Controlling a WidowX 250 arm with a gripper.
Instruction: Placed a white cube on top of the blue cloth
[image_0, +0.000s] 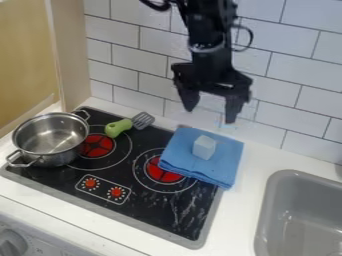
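1. Since the white cube (204, 147) already sits on the blue cloth (230, 159), near its middle and a little nearer its back edge, the placing looks done; the job now is to leave it undisturbed.
2. The cloth lies folded over the back right corner of the stove (150, 215), partly on the counter (250, 175). It is soft, so a snag at any edge could shift the cube with it.
3. Above and behind the cloth's back edge hangs the gripper (211, 110), its fingers spread wide with nothing between them. Any retreat should go up first, fingers kept apart, and only then sideways; a low swing forward risks clipping the cube.
4. Mind the tiled wall (304, 102) behind the counter's back edge, and keep clear of the spatula (119, 128) by the stove's back edge.
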